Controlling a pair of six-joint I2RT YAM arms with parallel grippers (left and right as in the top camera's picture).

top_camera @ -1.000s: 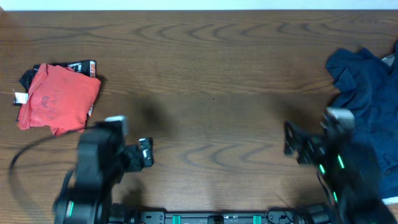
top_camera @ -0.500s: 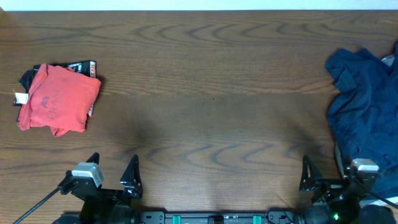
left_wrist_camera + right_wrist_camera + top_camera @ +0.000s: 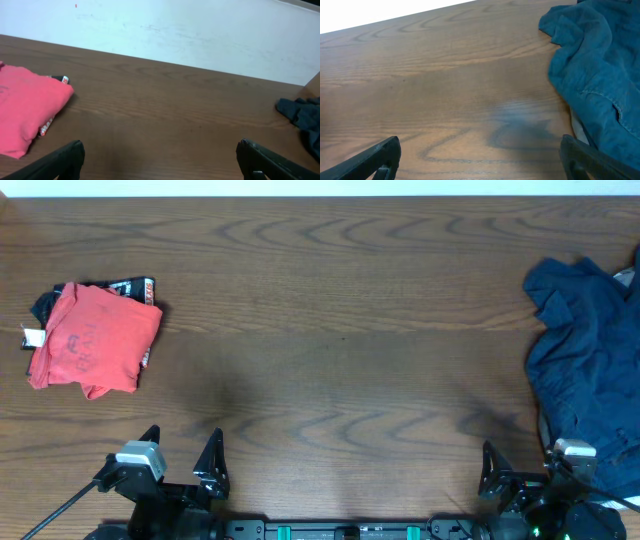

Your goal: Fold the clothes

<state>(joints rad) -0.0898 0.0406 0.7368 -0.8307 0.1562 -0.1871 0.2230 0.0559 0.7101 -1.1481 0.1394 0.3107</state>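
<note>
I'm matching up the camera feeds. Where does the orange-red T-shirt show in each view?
Overhead: orange-red T-shirt at the far left, above middle height.
Left wrist: the T-shirt at the left edge.
Right wrist: not in it.
Shared landmark: blue garment at the right, in all three views.

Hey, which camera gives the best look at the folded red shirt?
The overhead view: the whole folded red shirt shows, lying at the far left. The left wrist view catches only its right part, cut by the frame edge. The right wrist view misses it.
</note>
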